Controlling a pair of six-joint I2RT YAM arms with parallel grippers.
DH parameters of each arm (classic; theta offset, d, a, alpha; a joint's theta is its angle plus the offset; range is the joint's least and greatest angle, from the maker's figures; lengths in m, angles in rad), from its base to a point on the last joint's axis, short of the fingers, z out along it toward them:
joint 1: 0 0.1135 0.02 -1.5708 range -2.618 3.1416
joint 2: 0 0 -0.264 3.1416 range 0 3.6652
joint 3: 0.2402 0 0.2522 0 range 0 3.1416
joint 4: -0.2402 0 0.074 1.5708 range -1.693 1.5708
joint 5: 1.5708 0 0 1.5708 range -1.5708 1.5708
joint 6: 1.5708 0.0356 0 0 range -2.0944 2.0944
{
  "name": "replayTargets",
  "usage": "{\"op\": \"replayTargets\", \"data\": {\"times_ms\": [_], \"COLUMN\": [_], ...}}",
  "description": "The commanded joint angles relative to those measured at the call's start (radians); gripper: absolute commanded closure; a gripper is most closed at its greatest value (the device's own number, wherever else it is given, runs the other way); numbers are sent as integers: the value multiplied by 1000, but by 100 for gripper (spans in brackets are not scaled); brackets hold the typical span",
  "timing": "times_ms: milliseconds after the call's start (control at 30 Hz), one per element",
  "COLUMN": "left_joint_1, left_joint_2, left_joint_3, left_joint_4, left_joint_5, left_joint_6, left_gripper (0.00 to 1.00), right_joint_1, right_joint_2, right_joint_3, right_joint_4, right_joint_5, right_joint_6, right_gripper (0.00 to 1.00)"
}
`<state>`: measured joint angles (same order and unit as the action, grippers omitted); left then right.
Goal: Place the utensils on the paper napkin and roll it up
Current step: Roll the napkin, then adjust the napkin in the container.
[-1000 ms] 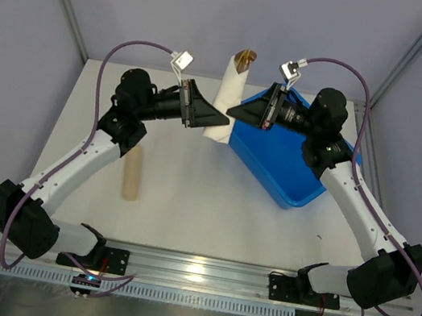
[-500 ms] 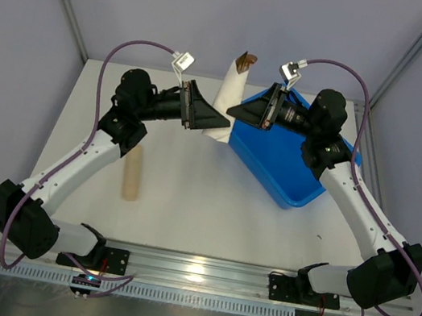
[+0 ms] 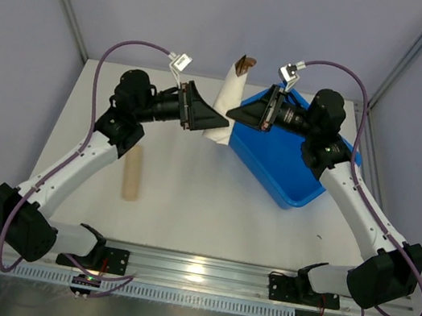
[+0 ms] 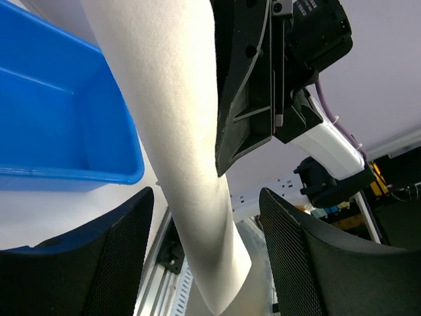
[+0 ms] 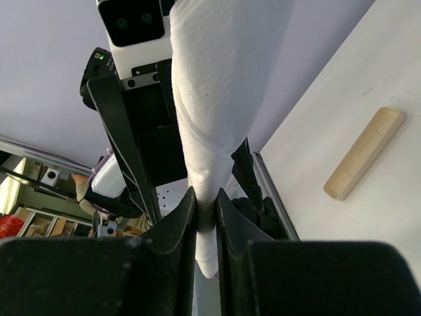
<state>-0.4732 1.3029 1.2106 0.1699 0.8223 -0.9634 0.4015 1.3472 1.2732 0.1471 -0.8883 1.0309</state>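
Table (image 3: 188, 195): one tan piece, one bin (image 3: 276, 160)

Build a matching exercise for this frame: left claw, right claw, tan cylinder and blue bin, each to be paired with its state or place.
Column one:
1. left claw
2. right claw
3. tan cylinder
4. blue bin

Column two:
A. lying flat on the table's left side
B. shut on the rolled napkin
C. standing on the table's right side
D. open, one finger on either side of the rolled napkin

Pairs: 1-D, 2-B, 3-A, 4-C
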Motion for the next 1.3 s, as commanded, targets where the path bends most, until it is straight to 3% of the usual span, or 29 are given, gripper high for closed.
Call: {"op": "replayTargets", "data": {"times_ms": [0,200,433,600,833,1067,1267], "left_joint_1": [19,64,128,142,145,145,145], "left_joint_2": [-65,-139,-240,-258,-287,-335,-369], "left_joint_3": [-8,-31,6,119,155,135,133], "left_joint_4": [-62,-190,-564,-846,-948,-986,-1018], "left_joint_5": [-40,-112,-288,-440,-480,-506,-515], "left_joint_6": [55,132,316,417,466,515,574], "left_gripper": [33,32,32,33,33,33,33], "right_joint_1": [-3,-4,-44,-128,-202,-231,-231], "right_joint_2": [-37,-42,-40,-25,62,136,125], "right_joint_3": [38,67,123,175,342,411,351], "right_joint_4": [-9,-127,-375,-572,-886,-1009,-1052], "right_joint_5": [9,32,77,146,268,390,537], "right_joint_6": [-52,-124,-273,-471,-739,-919,-1055], "right_gripper": [97,96,96,96,96,96,97]}}
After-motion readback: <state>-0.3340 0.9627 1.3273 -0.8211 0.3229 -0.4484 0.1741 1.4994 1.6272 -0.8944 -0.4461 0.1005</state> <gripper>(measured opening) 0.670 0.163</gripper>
